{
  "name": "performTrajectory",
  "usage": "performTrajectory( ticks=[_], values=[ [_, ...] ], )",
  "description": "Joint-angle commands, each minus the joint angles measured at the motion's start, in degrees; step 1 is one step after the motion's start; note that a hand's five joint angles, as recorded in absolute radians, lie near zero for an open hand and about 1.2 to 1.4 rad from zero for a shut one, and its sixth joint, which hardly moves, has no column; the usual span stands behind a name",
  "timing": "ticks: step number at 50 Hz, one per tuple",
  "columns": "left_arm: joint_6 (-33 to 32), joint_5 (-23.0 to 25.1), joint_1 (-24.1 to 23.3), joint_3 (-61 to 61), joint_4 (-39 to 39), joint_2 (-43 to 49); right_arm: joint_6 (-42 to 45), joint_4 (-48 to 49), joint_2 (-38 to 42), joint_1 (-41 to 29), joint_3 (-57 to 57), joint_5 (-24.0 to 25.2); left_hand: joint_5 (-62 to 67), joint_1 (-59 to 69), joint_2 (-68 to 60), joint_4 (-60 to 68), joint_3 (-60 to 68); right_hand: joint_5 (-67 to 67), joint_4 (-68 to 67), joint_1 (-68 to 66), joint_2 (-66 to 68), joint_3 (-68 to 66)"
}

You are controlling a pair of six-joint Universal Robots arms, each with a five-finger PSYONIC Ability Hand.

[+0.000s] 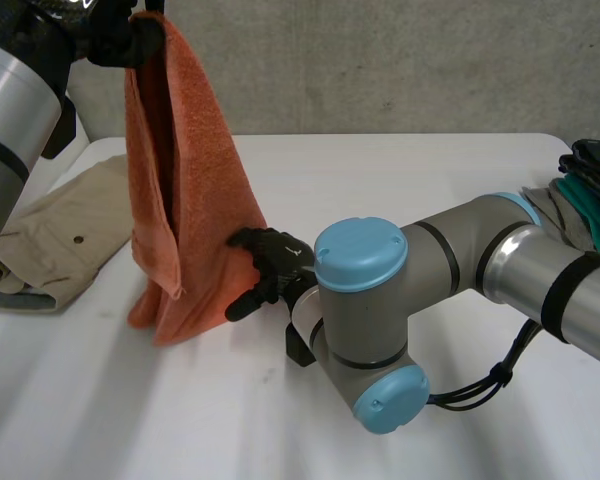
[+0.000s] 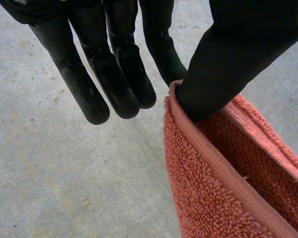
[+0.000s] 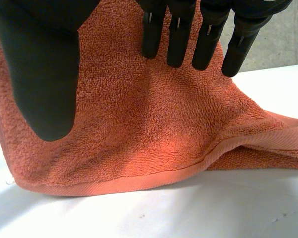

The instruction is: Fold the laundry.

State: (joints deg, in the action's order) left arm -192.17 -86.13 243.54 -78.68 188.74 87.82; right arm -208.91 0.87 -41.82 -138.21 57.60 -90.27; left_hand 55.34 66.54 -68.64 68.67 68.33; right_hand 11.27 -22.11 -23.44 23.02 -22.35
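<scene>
- Beige garment (image 1: 60,235) with a small button lies flat just beside the towel (image 1: 185,200), on the robot's-left side of its lower end. A pile of dark, teal and grey clothes (image 1: 590,190) sits well apart from the towel on the other side, at the table's edge.
- Nearer the camera than the towel, the right arm (image 1: 460,260) bends at a grey elbow with light-blue caps, which hides the wrist behind the right hand.
- The right hand (image 1: 265,270) is at the towel's lower flank. Its fingers (image 3: 179,39) are spread and relaxed with the thumb (image 3: 44,74) held wide of them. They lie against the terry and hold nothing.
- The left hand (image 1: 120,40) holds the towel's top. Its thumb (image 2: 223,64) presses into the hemmed edge and pinches it against the nearest finger, while the other fingers (image 2: 114,74) are straight and clear of the cloth.
- The orange terry towel hangs upright with its long axis vertical. It is doubled so that a dark slit runs down it, and it widens toward its lower end, which rests crumpled on the table with a hem lying along the surface.
- Under the towel is a plain white table (image 1: 400,180), and behind it a grey concrete wall (image 1: 400,60).
</scene>
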Motion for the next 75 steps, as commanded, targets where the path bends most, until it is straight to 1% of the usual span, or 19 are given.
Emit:
performTrajectory(
  ticks=[1,6,16,17,21,22,24,28,30,33,37,47,53,59,61,64,68,72,75],
  values=[
    [0.1,-0.2,-0.7,-2.8,-0.4,-2.7,-2.0,0.0,1.7,-1.9,-2.0,0.2,14.7,13.5,-11.4,11.3,11.7,-1.8,2.7,4.0,-3.6,2.9],
    [-0.1,-0.1,-3.1,-6.6,-1.4,-5.5,-5.9,0.2,3.7,-4.2,-5.1,0.4,14.7,13.5,-11.4,11.3,11.7,-7.5,8.4,9.7,-9.3,8.6],
    [0.0,-0.6,-5.8,-12.3,-1.4,-11.1,-13.8,1.0,6.2,-5.9,-9.6,2.3,14.7,13.5,-11.4,11.3,11.7,-3.0,3.9,5.2,-4.8,4.1],
    [0.0,-0.7,-5.9,-12.6,-1.4,-11.4,-14.6,1.1,6.4,-6.1,-9.8,2.6,14.7,13.5,-11.4,11.3,11.7,1.3,-0.5,0.9,-0.4,-0.2],
    [0.0,-1.4,-5.6,-13.3,-1.4,-12.0,-16.6,2.5,7.9,-7.0,-10.8,4.4,14.7,13.5,-11.4,11.3,11.7,42.6,-41.8,-40.5,40.9,-41.5],
    [-0.1,-1.8,-5.4,-13.4,-1.4,-12.0,-16.2,2.5,8.2,-7.1,-11.3,4.6,14.7,13.5,-11.4,11.3,11.7,58.6,-57.7,-56.4,56.8,-57.5],
    [-0.3,-2.1,-4.8,-13.3,-1.4,-12.0,-14.9,2.0,8.2,-6.7,-11.0,4.2,14.7,13.5,-11.4,11.3,11.7,58.7,-57.9,-56.6,57.0,-57.6],
    [-0.6,-2.3,-0.5,-13.5,-1.4,-11.1,-4.5,-1.5,4.2,-2.9,-8.7,2.0,14.7,13.5,-11.4,11.3,11.7,58.7,-57.9,-56.6,57.0,-57.6],
    [-0.5,-1.5,3.7,-13.5,-1.4,-10.3,5.3,-3.2,0.3,1.6,-5.9,1.7,14.7,13.5,-11.4,11.3,11.7,58.7,-57.9,-56.6,57.0,-57.6],
    [-0.2,1.0,8.7,-13.8,-1.8,-9.0,18.7,-3.3,-4.8,7.4,-3.0,2.9,14.7,13.5,-11.4,11.3,11.7,58.7,-57.9,-56.6,57.0,-57.6],
    [-0.5,5.2,12.0,-14.5,-2.6,-6.3,29.9,-6.4,-10.2,13.1,-1.4,6.1,14.7,13.5,-11.4,11.3,11.7,58.7,-57.9,-56.6,57.0,-57.6],
    [-2.0,8.5,8.9,-15.4,-3.1,7.1,52.8,-19.1,-16.7,18.3,0.5,13.6,14.7,13.5,-11.4,11.3,11.7,58.7,-57.9,-56.6,57.0,-57.6],
    [-3.0,8.0,2.8,-13.2,-4.1,18.9,63.5,-21.7,-15.1,19.2,5.8,11.3,14.7,13.5,-11.4,11.3,11.7,58.7,-57.9,-56.6,57.0,-57.6],
    [-3.1,4.4,-0.5,-8.9,-3.7,25.2,60.7,-16.9,-13.0,20.3,8.0,7.5,14.7,13.5,-11.4,11.3,11.7,58.7,-57.9,-56.6,57.0,-57.6],
    [-2.8,0.5,-0.9,-7.0,-3.2,25.3,58.3,-14.6,-12.9,21.0,8.5,6.8,13.4,12.1,-10.0,10.0,10.4,50.0,-49.2,-47.8,48.3,-48.9],
    [-1.8,-5.2,-1.2,-5.9,-3.2,23.5,54.0,-11.9,-13.7,21.9,8.7,6.4,-19.0,-20.2,22.3,-22.3,-22.0,26.7,-25.9,-24.5,24.9,-25.6],
    [1.1,-9.0,-2.8,-7.7,-4.2,18.5,49.8,-9.6,-15.1,22.5,9.5,6.7,-41.9,-43.1,45.2,-45.3,-44.9,15.2,-14.4,-13.0,13.4,-14.1],
    [3.2,-9.1,-3.9,-13.0,-6.3,11.6,49.5,-9.5,-15.4,22.4,10.3,6.6,-46.7,-47.9,50.0,-50.0,-49.7,-8.8,9.7,11.0,-10.6,9.9],
    [3.4,-9.1,-4.6,-16.9,-7.2,8.3,50.5,-10.6,-15.5,22.5,11.0,6.5,-47.7,-48.9,51.0,-51.1,-50.7,-11.3,12.1,13.4,-13.0,12.4]
  ],
)
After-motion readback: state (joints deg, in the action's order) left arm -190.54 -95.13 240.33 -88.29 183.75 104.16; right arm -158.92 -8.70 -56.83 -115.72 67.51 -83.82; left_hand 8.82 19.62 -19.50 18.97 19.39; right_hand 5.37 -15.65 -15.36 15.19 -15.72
